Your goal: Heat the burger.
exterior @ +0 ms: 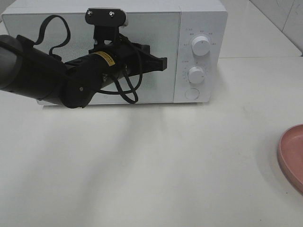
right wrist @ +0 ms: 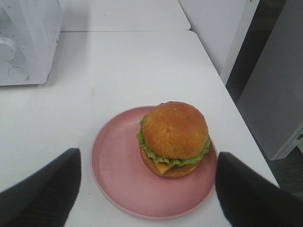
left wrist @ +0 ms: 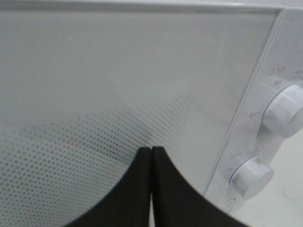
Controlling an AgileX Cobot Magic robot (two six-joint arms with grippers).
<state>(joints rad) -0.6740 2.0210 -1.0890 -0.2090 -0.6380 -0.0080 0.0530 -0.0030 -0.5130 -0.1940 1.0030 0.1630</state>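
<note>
Left gripper (exterior: pixel 163 62): jaws pressed together, empty, tips at door (left wrist: pixel 94 85) of white microwave (exterior: pixel 201 21), door shut. Two white knobs (exterior: pixel 200 46) on panel right of door. White table (exterior: pixel 142 165) below. Pink plate (right wrist: pixel 118 175) at far right table edge. Burger (right wrist: pixel 174 138) sits on plate, right of centre. Right gripper (right wrist: pixel 147 189): jaws spread wide, hovering over plate, touching nothing.
</note>
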